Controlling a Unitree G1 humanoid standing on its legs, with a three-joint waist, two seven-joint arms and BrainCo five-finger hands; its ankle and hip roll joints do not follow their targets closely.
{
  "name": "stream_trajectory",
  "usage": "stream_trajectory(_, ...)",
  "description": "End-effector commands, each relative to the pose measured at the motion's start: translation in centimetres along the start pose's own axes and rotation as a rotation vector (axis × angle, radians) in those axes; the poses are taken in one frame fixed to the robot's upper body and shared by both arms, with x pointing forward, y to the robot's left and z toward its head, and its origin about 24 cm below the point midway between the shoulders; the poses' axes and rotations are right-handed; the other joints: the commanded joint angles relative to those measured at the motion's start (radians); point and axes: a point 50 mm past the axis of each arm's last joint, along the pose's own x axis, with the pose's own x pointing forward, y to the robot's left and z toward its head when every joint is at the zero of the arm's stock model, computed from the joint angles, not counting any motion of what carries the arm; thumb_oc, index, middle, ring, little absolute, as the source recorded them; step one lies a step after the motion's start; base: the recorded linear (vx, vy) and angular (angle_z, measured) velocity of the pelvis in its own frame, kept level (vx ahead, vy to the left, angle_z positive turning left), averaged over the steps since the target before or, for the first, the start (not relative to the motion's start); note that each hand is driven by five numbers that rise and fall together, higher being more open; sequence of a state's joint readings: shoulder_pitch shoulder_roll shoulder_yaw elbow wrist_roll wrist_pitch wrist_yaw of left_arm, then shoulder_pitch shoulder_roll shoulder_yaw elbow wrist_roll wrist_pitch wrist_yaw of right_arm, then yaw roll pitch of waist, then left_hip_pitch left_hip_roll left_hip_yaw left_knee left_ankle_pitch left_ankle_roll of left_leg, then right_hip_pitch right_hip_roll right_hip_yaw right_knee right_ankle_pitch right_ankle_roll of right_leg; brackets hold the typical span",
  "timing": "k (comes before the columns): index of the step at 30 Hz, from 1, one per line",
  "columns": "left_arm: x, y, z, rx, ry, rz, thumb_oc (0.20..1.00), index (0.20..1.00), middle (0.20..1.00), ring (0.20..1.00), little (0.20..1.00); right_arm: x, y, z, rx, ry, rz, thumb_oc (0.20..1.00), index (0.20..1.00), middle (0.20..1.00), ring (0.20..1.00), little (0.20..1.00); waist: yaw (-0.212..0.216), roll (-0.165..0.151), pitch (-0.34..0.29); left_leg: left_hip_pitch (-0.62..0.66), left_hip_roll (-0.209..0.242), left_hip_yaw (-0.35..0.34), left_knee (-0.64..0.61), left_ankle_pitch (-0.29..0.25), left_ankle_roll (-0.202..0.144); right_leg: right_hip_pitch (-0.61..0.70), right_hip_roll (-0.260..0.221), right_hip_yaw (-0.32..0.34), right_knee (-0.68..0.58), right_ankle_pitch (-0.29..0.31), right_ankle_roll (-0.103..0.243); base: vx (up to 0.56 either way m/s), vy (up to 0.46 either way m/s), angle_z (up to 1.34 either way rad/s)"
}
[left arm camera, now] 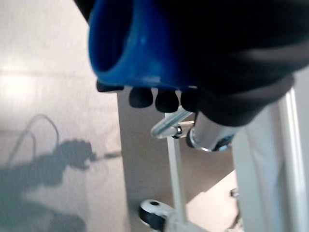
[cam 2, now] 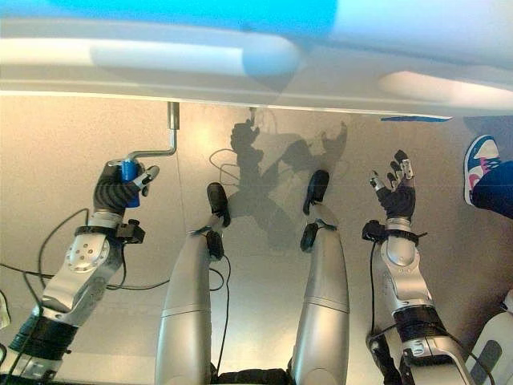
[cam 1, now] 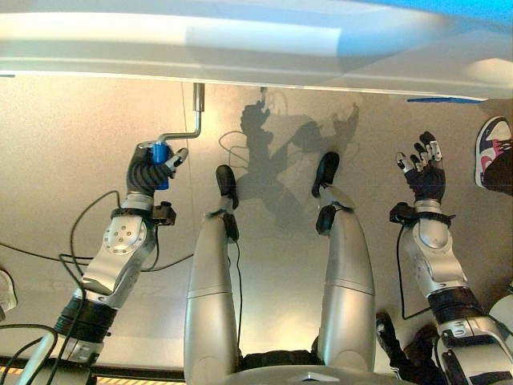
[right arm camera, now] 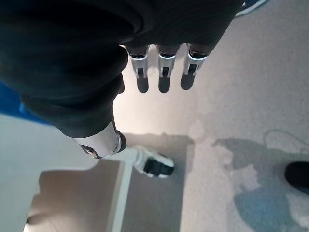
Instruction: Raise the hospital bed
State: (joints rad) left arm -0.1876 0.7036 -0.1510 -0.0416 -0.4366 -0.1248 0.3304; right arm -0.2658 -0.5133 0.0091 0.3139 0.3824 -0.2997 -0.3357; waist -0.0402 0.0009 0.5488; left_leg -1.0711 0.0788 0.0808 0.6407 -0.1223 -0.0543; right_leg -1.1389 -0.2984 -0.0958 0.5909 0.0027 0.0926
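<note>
Overhead, from my remote station, I see the hospital bed (cam 1: pixel 256 44) spanning the head view from 9 o'clock to 3 o'clock, its pale frame edge running along 12 o'clock. A metal crank (cam 1: pixel 186 128) drops from the underside of the bed at about 11 o'clock, bends sideways and ends in a blue handle (cam 1: pixel 159 154).

My left hand (cam 1: pixel 148 170) sits at roughly 10 o'clock with its fingers curled round that blue handle. The left wrist view confirms this: the blue handle (left arm camera: pixel 137 46) is enclosed against the palm, dark fingertips (left arm camera: pixel 141 96) wrapped beneath it, and a castor wheel (left arm camera: pixel 155 215) of the bed shows at 6 o'clock on the floor (left arm camera: pixel 53 96).

My right hand (cam 1: pixel 423 172) is at about 3 o'clock in the head view, well apart from the crank, held above the floor with fingers spread and straight, gripping nothing. Its own wrist view shows the fingers (right arm camera: pixel 163 72) extended side by side, with a bed leg and castor (right arm camera: pixel 154 166) below them.

A person's shoe (cam 1: pixel 493 148) stands on the floor at 3 o'clock, just beyond the right hand.
</note>
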Motion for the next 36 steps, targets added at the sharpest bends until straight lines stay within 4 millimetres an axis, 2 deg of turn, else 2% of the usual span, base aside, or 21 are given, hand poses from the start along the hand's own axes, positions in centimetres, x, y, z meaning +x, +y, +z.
stream_trajectory(1,0.5,8.7,5.6,0.128,-0.317,0.422,0.2,0.2,0.2,0.2,0.2,0.1,-3.1,1.8,-0.081,-0.098,-0.043,1.0,1.0,1.0,1.0,1.0,0.015,0.088,-0.029,0.021,-0.04,-0.029,-0.103,0.04,0.065,0.033,-0.031,0.036,-0.012,0.029,0.079,0.02,0.054,-0.05)
stream_trajectory(2,0.7,9.4,5.2,0.206,-0.292,0.452,0.2,0.2,0.2,0.2,0.2,0.3,-3.1,2.1,-0.083,-0.111,-0.045,1.0,1.0,1.0,1.0,1.0,0.012,0.089,-0.029,0.019,-0.039,-0.027,-0.1,0.04,0.066,0.029,-0.029,0.039,-0.009,0.029,0.079,0.01,0.031,-0.04)
stream_trajectory(4,1.1,9.9,4.6,0.251,-0.262,0.48,0.2,0.2,0.2,0.2,0.2,0.4,-3.2,2.2,-0.086,-0.115,-0.046,1.0,1.0,1.0,1.0,1.0,0.009,0.087,-0.029,0.017,-0.039,-0.024,-0.099,0.04,0.066,0.028,-0.027,0.042,-0.01,0.03,0.078,0.01,0.027,-0.04)
stream_trajectory(13,2.6,10.9,2.4,0.479,-0.124,0.529,0.2,0.2,0.2,0.2,0.2,0.7,-3.0,2.7,-0.077,-0.137,-0.043,1.0,1.0,1.0,1.0,1.0,-0.005,0.076,-0.029,0.006,-0.033,-0.022,-0.092,0.037,0.067,0.014,-0.016,0.049,-0.01,0.031,0.078,0.01,0.011,-0.04)
stream_trajectory(14,2.7,11.3,1.5,0.471,-0.073,0.549,0.2,0.2,0.2,0.2,0.2,0.8,-2.8,2.7,-0.072,-0.138,-0.036,1.0,1.0,1.0,1.0,1.0,-0.01,0.072,-0.029,0.004,-0.033,-0.023,-0.09,0.037,0.067,0.011,-0.013,0.051,-0.01,0.031,0.078,0.01,0.016,-0.04)
stream_trajectory(19,3.9,11.3,0.2,0.54,0.012,0.561,0.2,0.2,0.2,0.2,0.2,1.0,-2.4,2.9,-0.057,-0.153,-0.038,1.0,1.0,1.0,1.0,1.0,-0.022,0.053,-0.029,-0.022,-0.032,-0.025,-0.06,0.026,0.072,-0.015,0.001,0.061,0.008,0.029,0.077,0.01,0.002,-0.09)
stream_trajectory(20,4.3,11.7,-0.4,0.57,0.06,0.571,0.2,0.2,0.2,0.2,0.2,1.1,-2.2,3.0,-0.059,-0.157,-0.029,1.0,1.0,1.0,1.0,1.0,-0.033,0.041,-0.029,-0.034,-0.027,-0.027,-0.048,0.025,0.07,-0.02,0.004,0.058,0.009,0.027,0.075,0.01,-0.017,-0.09)
stream_trajectory(26,5.6,11.4,-0.5,0.616,0.094,0.549,0.2,0.2,0.2,0.2,0.2,1.0,-2.1,2.9,-0.047,-0.152,-0.028,1.0,1.0,1.0,1.0,1.0,-0.042,0.027,-0.029,-0.045,-0.017,-0.032,-0.035,0.023,0.066,-0.029,0.013,0.057,0.012,0.015,0.069,0.0,-0.013,-0.03)
stream_trajectory(29,6.5,11.2,-1.8,0.682,0.206,0.522,0.2,0.2,0.2,0.2,0.2,0.9,-1.5,2.9,-0.029,-0.153,-0.004,1.0,1.0,1.0,1.0,1.0,-0.059,0.007,-0.029,-0.058,-0.012,-0.03,-0.019,0.021,0.064,-0.043,0.022,0.06,0.023,0.013,0.066,0.0,-0.023,-0.02)
stream_trajectory(36,7.8,10.4,-2.3,0.744,0.281,0.48,0.2,0.2,0.2,0.2,0.2,0.6,-0.8,2.5,-0.006,-0.135,0.021,1.0,1.0,1.0,1.0,1.0,-0.077,-0.018,-0.029,-0.083,-0.003,-0.033,0.009,0.013,0.06,-0.066,0.039,0.06,0.037,0.011,0.062,0.0,-0.017,-0.02)
